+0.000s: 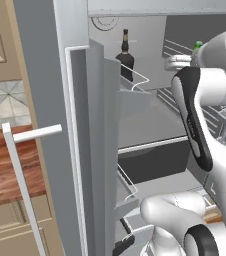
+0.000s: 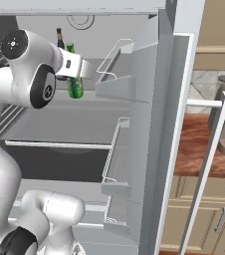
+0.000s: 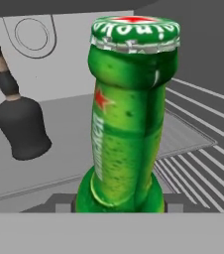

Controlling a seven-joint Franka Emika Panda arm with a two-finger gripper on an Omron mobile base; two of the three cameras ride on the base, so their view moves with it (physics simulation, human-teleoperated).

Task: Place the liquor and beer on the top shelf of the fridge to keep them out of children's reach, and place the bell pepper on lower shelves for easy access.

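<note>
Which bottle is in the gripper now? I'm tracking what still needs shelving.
The beer, the slim green bottle, sits between the gripper fingers. The liquor, squat and black, stands free on the top shelf.

The liquor [image 1: 125, 56] stands upright on the top shelf of the fridge [image 2: 50, 122], toward the rear wall. The beer [image 2: 75, 84] is held upright in the jaws of the gripper [image 2: 77, 68], above that same shelf, in front of the liquor and apart from it. In the right base view, the open fridge door [image 2: 171, 139] stands to the right, with the counter [image 2: 209, 149] beyond it.
</note>
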